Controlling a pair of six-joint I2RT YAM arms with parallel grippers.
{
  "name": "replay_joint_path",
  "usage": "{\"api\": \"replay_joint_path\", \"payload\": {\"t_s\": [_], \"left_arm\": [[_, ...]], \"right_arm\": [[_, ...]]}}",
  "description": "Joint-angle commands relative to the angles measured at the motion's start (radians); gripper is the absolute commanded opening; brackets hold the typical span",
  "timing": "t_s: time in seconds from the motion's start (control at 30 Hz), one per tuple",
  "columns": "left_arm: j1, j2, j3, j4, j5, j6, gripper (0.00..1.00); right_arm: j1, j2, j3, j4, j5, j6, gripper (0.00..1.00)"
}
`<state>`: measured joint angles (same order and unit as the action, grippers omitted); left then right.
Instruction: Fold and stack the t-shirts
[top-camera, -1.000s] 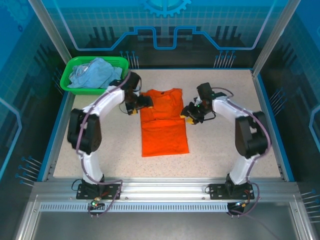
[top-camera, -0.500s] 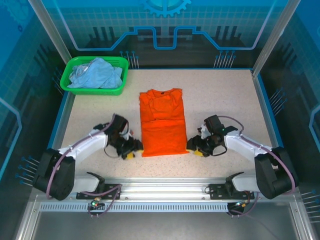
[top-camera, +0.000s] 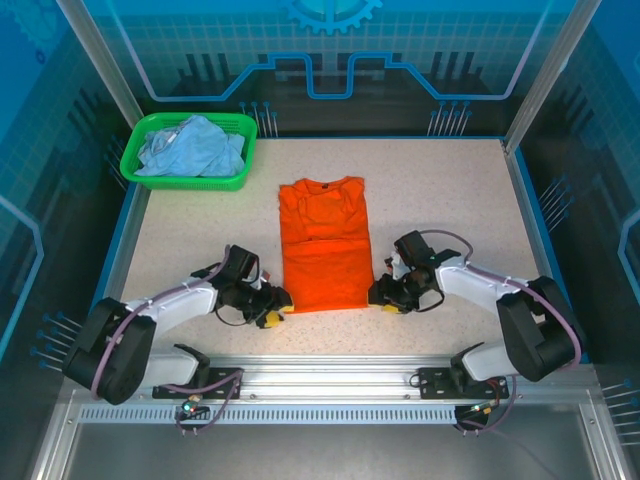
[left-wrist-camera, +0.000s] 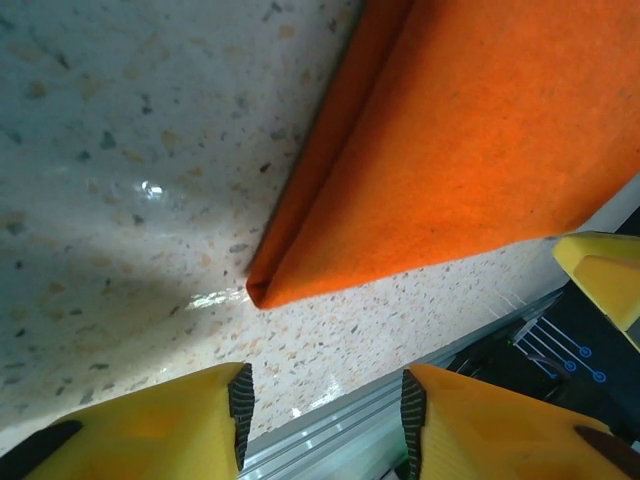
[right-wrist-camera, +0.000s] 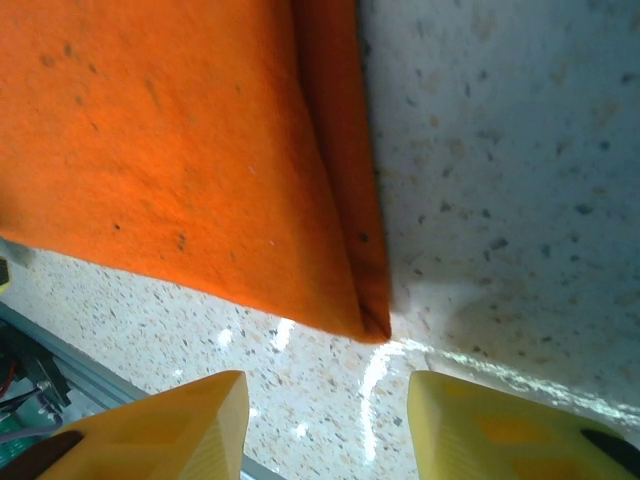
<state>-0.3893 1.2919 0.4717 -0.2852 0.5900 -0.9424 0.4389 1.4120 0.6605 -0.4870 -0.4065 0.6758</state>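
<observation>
Right now the orange t-shirt (top-camera: 323, 248) lies central on the table (top-camera: 450, 200); the left gripper (top-camera: 275, 304) and right gripper (top-camera: 385, 297) gape empty at the shirt's near corners. Closing short could catch one layer only, skewing the fold.

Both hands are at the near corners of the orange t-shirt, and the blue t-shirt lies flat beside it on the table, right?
No: the blue t-shirt is bunched in the green basket at the far left, per the top view. The left hand and right hand are indeed at the near corners of the orange t-shirt.
</observation>
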Motion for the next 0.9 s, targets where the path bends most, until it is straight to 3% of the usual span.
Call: {"api": "replay_joint_path", "payload": {"t_s": [0.0, 0.27, 0.53, 0.87], "left_arm": [[-0.005, 0.021, -0.007, 0.012, -0.004, -0.006, 0.45], [-0.009, 0.121, 0.016, 0.011, -0.030, 0.021, 0.40], [-0.009, 0.188, 0.055, 0.003, -0.055, 0.037, 0.34], [-0.009, 0.230, 0.107, -0.031, -0.095, 0.049, 0.27]], "right_arm": [[0.020, 0.042, 0.044, 0.007, 0.019, -0.004, 0.45], [0.032, 0.146, 0.075, 0.004, 0.028, -0.015, 0.38], [0.032, 0.133, 0.052, -0.006, 0.035, -0.007, 0.31], [0.029, 0.153, 0.070, -0.032, 0.052, -0.016, 0.14]]}}
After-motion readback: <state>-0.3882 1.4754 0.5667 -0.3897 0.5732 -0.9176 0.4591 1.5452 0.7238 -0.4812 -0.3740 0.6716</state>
